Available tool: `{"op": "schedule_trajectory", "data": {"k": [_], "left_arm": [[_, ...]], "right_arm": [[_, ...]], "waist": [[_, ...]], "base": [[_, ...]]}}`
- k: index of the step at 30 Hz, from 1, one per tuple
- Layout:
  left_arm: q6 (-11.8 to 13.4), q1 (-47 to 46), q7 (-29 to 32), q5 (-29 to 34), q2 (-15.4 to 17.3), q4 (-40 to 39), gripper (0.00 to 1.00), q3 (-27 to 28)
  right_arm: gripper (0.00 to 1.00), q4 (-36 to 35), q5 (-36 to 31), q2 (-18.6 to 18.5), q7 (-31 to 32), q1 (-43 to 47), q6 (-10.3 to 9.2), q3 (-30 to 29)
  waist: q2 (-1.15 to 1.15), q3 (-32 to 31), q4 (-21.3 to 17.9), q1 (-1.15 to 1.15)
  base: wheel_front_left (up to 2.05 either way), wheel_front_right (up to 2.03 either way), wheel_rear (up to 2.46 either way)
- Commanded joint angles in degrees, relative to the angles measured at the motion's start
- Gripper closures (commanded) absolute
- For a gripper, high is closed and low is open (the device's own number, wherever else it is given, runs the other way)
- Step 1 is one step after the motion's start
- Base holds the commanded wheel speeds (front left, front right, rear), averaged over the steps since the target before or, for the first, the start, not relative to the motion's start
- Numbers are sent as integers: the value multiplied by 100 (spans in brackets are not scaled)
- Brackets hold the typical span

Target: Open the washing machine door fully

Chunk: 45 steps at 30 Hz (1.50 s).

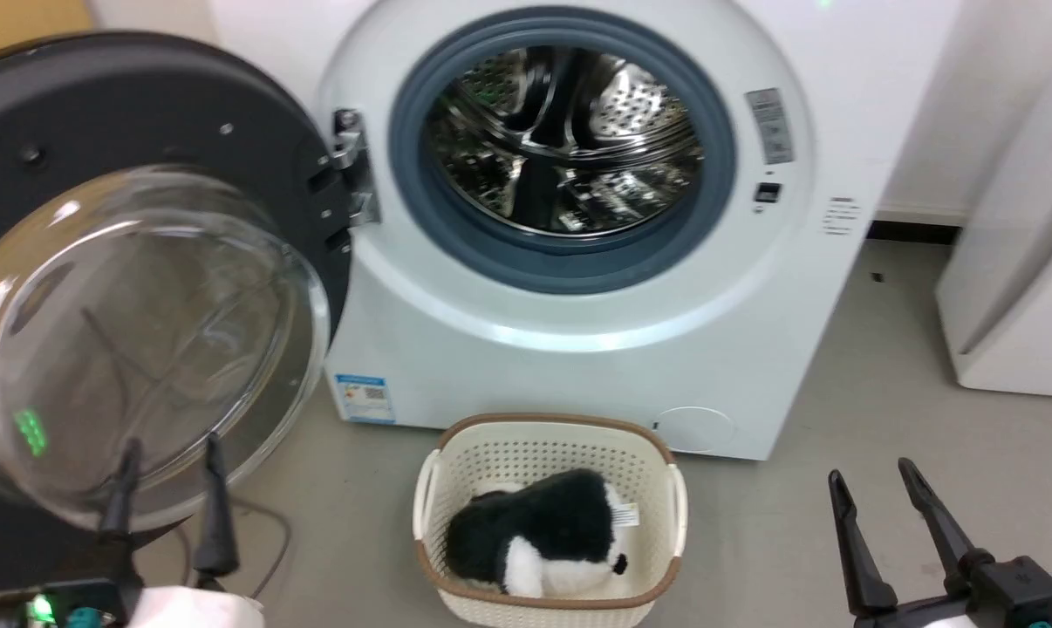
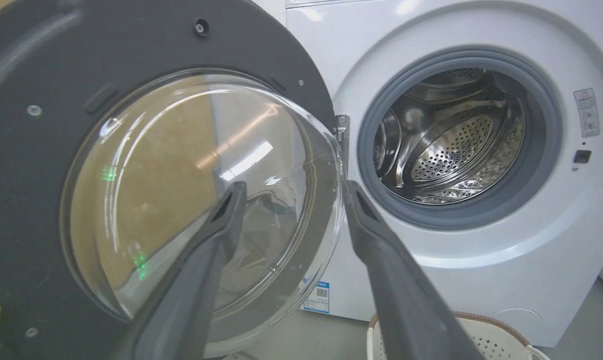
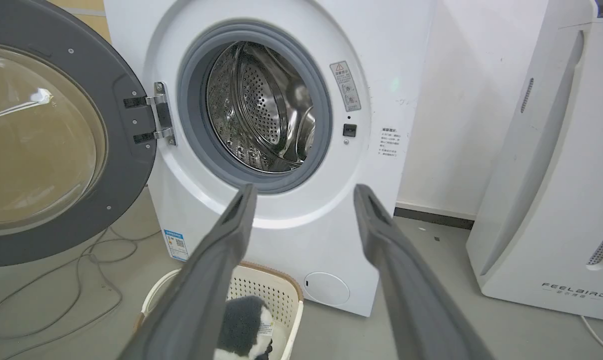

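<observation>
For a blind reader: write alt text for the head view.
The washing machine door stands swung wide at the left of the white washing machine, baring its steel drum. A cream basket with a black-and-white plush toy sits on the floor in front. Both grippers are open: left gripper before the door's glass, right gripper at lower right.

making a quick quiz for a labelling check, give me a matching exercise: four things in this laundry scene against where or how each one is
Things:
1. door
2. basket
3. soft toy
4. drum

Place or state:
a. lying in the basket
b. swung wide open to the left
c. standing in front of the washing machine
d. shiny steel, inside the grey ring

Pairs: 1-b, 2-c, 3-a, 4-d
</observation>
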Motion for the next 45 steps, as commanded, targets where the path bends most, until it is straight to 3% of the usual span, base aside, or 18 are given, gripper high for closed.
{"op": "schedule_trajectory", "data": {"k": [1, 6, 17, 18, 45], "left_arm": [[-33, 58, -24, 44, -4, -7, 0, -29], [-87, 180, -24, 180, -130, 211, 0, -227], [54, 298, -24, 329, -268, 565, 0, -282], [37, 229, 3, 311, -261, 569, 100, -292], [43, 128, 306, 362, -311, 424, 100, -413]], "right_arm": [[0, -37, -10, 16, -26, 88, 3, -2], [0, -87, -33, 16, -26, 126, 3, 83], [0, -87, 3, 16, -26, 240, 3, 221], [100, -76, -24, 1, 2, 188, 0, 214], [100, -87, -59, 2, 299, 26, 1, 217]], "waist": [[0, -64, -130, 1], [0, -104, -446, 1], [0, -66, -905, 1], [0, -68, -902, 1], [0, 2, -867, 1]], "base": [[0, 0, 0], [0, 0, 0], [0, 0, 0], [0, 0, 0], [0, 0, 0]]}}
